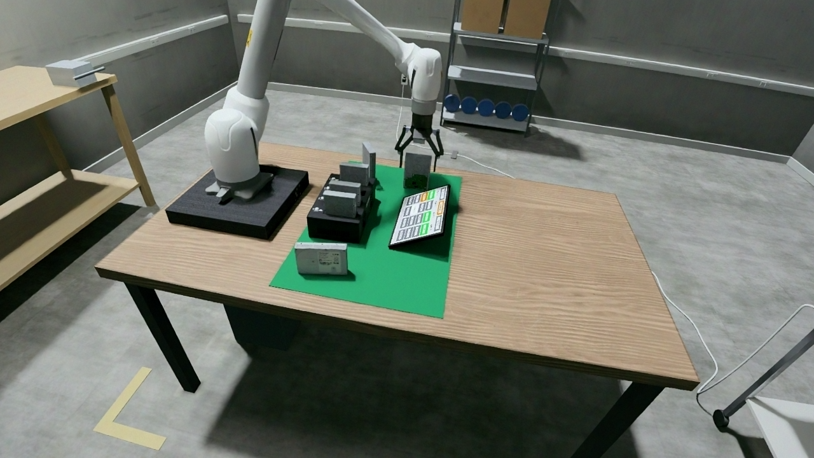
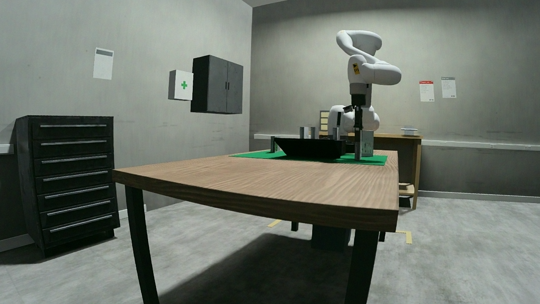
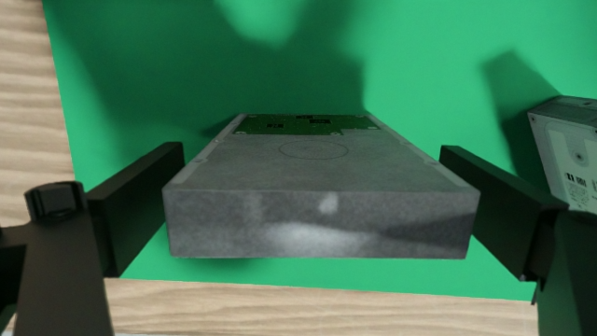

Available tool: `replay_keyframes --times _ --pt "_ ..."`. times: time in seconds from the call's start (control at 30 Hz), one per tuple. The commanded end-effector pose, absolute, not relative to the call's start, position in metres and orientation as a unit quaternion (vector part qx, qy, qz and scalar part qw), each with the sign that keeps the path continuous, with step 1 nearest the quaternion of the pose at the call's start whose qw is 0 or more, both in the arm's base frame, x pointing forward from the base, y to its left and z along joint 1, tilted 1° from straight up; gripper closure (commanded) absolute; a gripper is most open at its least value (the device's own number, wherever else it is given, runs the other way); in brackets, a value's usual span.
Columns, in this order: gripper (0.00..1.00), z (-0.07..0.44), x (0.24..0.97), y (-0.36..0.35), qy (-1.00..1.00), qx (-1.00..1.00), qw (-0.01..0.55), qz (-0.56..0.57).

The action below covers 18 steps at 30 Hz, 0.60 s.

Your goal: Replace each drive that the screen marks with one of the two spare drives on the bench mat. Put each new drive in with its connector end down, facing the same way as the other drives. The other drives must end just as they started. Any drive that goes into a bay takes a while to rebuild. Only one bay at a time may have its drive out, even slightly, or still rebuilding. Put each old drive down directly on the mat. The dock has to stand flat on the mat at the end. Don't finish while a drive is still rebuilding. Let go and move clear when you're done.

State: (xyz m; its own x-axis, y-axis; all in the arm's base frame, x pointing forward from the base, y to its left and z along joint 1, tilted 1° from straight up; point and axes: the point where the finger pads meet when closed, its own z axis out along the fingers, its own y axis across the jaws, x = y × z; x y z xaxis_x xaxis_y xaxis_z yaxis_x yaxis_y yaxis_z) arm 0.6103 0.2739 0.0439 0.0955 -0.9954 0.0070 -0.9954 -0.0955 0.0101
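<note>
In the top view, the gripper [image 1: 418,163] [image 2: 357,126] [image 3: 311,169] is at upper centre, around an upright drive [image 1: 417,169] [image 2: 357,145] [image 3: 310,224] on the green mat [image 1: 398,284] [image 2: 256,154] [image 3: 420,61]. Only the wrist view shows gaps on both sides: the fingers stand wide open, holding nothing. The top view alone shows the lit face of the screen [image 1: 421,216] [image 2: 309,148], right of the black dock [image 1: 336,228]; the exterior view shows its dark back, at centre right.

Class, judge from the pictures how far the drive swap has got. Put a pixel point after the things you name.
Looks done: a grey metal drive [image 1: 417,169] [image 2: 357,145] [image 3: 322,224] stands on the green mat [image 1: 386,273] [image 2: 256,154] [image 3: 420,70].
In hand: nothing; the black two-finger gripper [image 1: 419,162] [image 2: 357,126] [image 3: 311,169] is open around it.
Left: the tilted screen [image 1: 421,216] shows two orange marks, so probably rebuilding or swapping remains; the gripper must move clear.
</note>
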Motion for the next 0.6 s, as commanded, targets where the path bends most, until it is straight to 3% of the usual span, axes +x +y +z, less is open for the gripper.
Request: replay_keyframes --times 0.0,0.57 --pt "0.11 0.045 0.611 0.274 -0.673 0.740 0.005 -0.001" --pt "0.11 0.059 0.611 0.274 -0.673 0.740 0.005 -0.001"
